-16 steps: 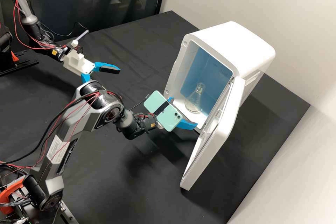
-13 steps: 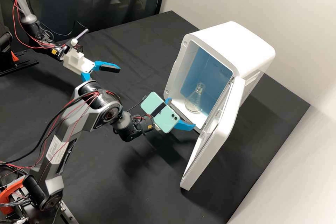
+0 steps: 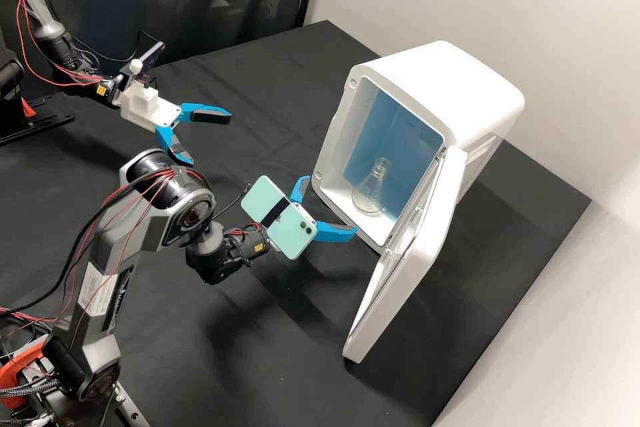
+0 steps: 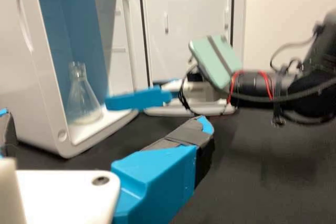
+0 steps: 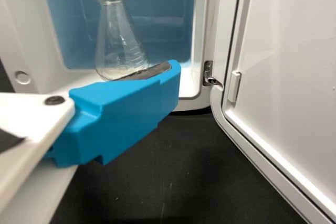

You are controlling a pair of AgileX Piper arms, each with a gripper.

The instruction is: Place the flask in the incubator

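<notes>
1. Black tabletop (image 3: 280, 80) is carrying a white incubator (image 3: 453, 87). A pale wall is running behind the incubator, and a dark curtain is hanging well off to its far side.
2. Incubator door (image 3: 407, 260) is standing wide open, swung out to one side of the opening with its lower corner down at the tabletop. The blue inner walls are showing.
3. Flask (image 3: 371, 190), clear conical glass, is standing upright on the incubator floor, inside the chamber and close to the front lip. Neither gripper is touching it.
4. Right gripper (image 3: 319, 210) is hovering just outside the incubator opening, level with its lower lip. Its jaws are spread wide and are holding nothing.
5. From the right wrist camera, one of its blue fingers (image 5: 126, 108) is crossing in front of the flask's base. I cannot tell whether it is touching the incubator lip.
6. A mint-green phone (image 3: 279, 217) is sitting strapped to that arm's wrist, on the side away from the incubator.
7. Left gripper (image 3: 193, 128) is hanging above the tabletop, well apart from the incubator and beyond the right arm. Its jaws are gaping open and empty, pointing toward the incubator.
8. The left wrist camera is taking in the incubator front, with the flask inside and the right gripper just beside the opening.
</notes>
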